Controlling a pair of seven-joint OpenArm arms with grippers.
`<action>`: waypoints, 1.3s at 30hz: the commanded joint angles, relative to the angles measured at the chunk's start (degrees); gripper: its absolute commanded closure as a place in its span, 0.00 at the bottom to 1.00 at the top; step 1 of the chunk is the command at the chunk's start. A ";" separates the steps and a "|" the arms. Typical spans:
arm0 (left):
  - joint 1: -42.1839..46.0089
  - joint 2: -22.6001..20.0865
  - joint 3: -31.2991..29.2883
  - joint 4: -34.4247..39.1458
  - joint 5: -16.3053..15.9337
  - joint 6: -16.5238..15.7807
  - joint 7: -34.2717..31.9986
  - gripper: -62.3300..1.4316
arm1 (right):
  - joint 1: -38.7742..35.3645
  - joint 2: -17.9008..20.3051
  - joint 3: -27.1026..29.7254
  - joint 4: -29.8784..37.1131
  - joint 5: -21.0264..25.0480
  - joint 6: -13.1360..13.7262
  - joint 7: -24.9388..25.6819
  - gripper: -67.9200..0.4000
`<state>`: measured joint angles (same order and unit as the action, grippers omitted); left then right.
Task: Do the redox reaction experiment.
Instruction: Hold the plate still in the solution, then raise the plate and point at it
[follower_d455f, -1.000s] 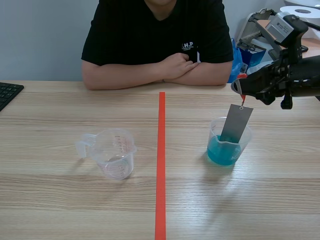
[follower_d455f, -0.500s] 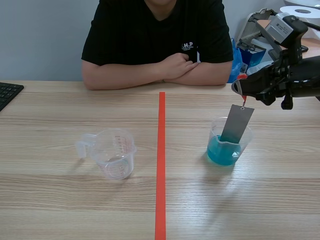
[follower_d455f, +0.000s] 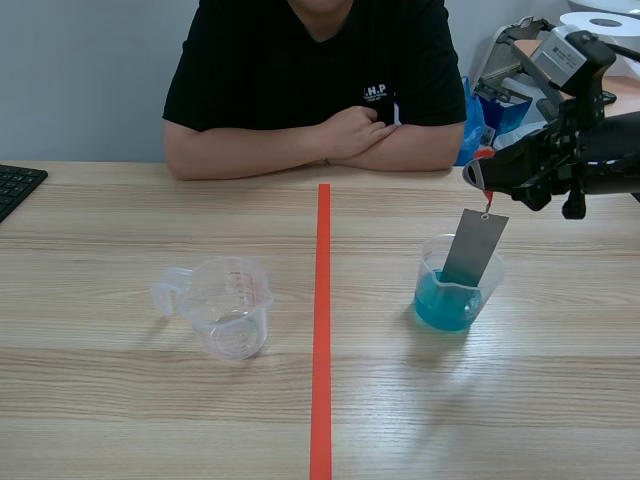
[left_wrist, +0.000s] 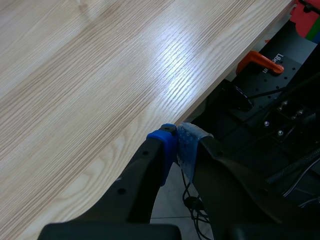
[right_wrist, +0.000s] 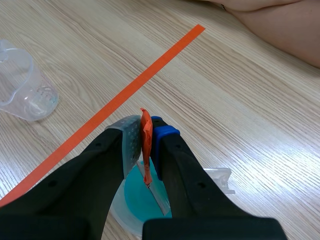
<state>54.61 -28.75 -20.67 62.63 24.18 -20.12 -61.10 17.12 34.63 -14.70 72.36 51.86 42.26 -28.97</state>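
Right gripper (right_wrist: 145, 134) pinching red tab (right_wrist: 145, 119) | plate (follower_d455f: 473, 247) dipped in cup (follower_d455f: 427, 262), unmoved since last second | soak likely underway

Right claw (follower_d455f: 481, 176), hanging metal plate (follower_d455f: 474, 248) unmoved.

Colours on the pale wood-grain worktop (follower_d455f: 120, 400).
The tape line (follower_d455f: 322, 330) is orange-red. One clear cup (follower_d455f: 232, 305) carries red markings; the other cup (follower_d455f: 455, 290) holds turquoise-blue liquid (follower_d455f: 440, 305). The strip (follower_d455f: 473, 248) is plain grey, its tag (right_wrist: 145, 131) orange-red. The black jaws have one blue pad (right_wrist: 162, 134) and one dotted grey one. The person's shirt (follower_d455f: 300, 70) is black, as is the keyboard (follower_d455f: 15, 185).
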 joint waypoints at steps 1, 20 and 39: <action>0.11 -0.33 -0.59 0.22 -0.52 -0.04 -0.61 0.91 | 0.79 0.96 0.76 0.33 0.81 0.46 0.37 0.97; 0.11 -0.33 -0.59 0.22 -0.55 -0.07 -0.59 0.91 | 0.79 4.85 1.68 7.58 8.33 0.46 -5.88 0.97; -0.20 -0.37 -0.59 0.17 -0.57 -0.11 -0.42 0.91 | 0.79 10.93 10.14 18.18 26.53 0.46 -17.27 0.97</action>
<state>54.28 -28.75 -20.67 62.61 24.16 -20.14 -60.71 17.10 44.51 -5.87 89.69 76.84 42.26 -46.52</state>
